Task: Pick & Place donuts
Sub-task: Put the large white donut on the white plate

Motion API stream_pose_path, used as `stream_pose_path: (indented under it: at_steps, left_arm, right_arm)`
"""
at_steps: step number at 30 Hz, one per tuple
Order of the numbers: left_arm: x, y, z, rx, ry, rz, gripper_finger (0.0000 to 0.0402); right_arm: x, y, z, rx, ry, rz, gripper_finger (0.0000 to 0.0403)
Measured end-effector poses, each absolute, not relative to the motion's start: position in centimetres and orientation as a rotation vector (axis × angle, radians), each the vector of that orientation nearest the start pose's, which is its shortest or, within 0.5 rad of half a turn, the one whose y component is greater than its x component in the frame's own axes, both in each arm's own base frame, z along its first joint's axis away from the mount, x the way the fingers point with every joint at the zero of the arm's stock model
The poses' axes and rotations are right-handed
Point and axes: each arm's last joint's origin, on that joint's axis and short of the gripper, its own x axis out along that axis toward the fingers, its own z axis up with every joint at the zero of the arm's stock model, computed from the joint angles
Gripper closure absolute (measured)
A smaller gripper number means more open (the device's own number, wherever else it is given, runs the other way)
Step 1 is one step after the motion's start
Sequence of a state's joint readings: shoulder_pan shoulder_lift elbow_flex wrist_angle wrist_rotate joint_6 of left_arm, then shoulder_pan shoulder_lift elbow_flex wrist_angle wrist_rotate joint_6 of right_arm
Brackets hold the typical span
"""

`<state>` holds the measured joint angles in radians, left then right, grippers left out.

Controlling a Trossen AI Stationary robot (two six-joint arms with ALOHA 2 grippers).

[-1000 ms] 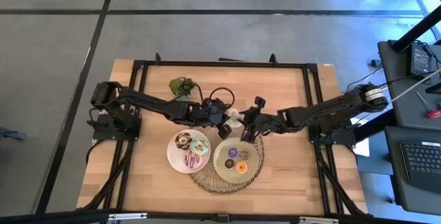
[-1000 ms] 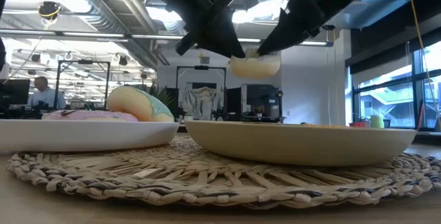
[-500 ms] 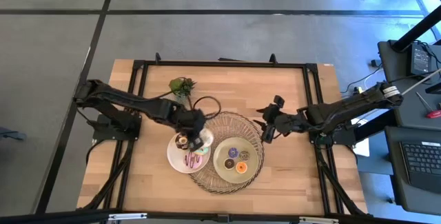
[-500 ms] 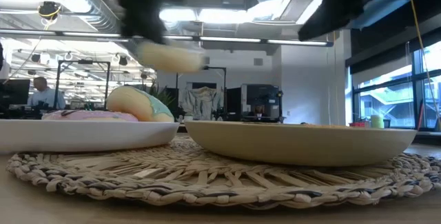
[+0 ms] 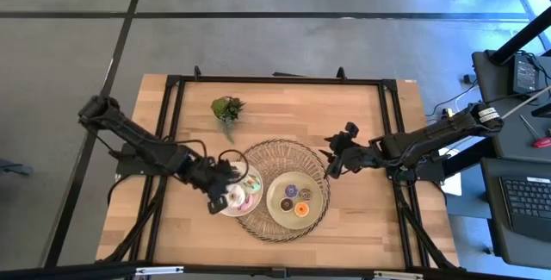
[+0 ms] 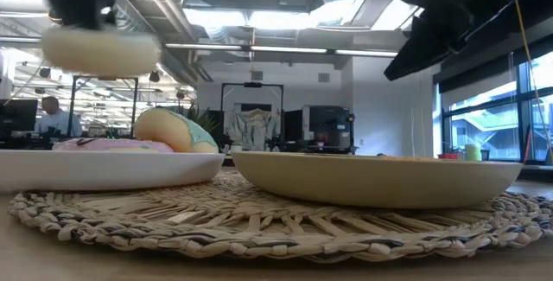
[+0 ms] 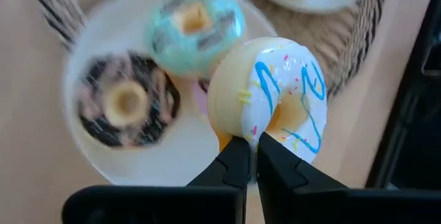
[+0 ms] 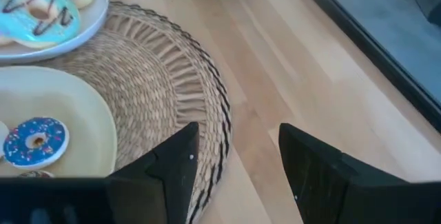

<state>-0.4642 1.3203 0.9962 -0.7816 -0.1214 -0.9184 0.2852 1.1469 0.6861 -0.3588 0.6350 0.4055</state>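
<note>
The left tool (image 7: 248, 156) pinches a cream-iced toy donut with blue squiggles (image 7: 275, 89), holding it above the round white plate (image 7: 83, 156) carrying a mint donut (image 7: 195, 29) and a chocolate donut (image 7: 125, 101). The right tool (image 8: 234, 158) hovers open over the wooden table (image 8: 289, 65) beside the woven straw mat (image 8: 172, 93).

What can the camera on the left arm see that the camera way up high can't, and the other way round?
Only the left wrist view shows the blue squiggles on the white donut pinched in the left gripper, above the white plate. Only the high view shows the right gripper hanging open beside the woven mat, the green sprig and the pale-green plate. Both show the white plate and the mint donut.
</note>
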Motion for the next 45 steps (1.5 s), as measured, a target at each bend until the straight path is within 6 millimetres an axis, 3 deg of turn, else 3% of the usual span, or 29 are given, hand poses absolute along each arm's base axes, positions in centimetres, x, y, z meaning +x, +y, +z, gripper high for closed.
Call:
stream_pose_path:
  at_steps: [4,11,24,34,45]
  left_arm:
    - [21.2,-11.4,23.2,-0.543,1.079,0.108,0.039]
    - [19.0,-10.9,21.5,-0.454,1.084,0.051,0.0389]
    - [17.8,-9.9,18.6,-0.248,1.123,0.047,0.0389]
    - [17.8,-9.6,18.6,-0.162,1.072,0.106,0.0369]
    - [17.9,-9.5,18.6,-0.217,1.056,0.162,0.0338]
  right_arm:
    - [21.8,4.6,22.5,0.02,0.621,-0.458,0.0201]
    - [22.2,4.7,23.0,0.046,0.56,-0.447,0.0201]
    - [22.5,4.8,23.3,0.073,0.515,-0.442,0.0201]
    - [22.5,4.8,23.3,0.041,0.521,-0.432,0.0201]
    - [22.5,4.8,23.3,0.032,0.526,-0.422,0.0201]
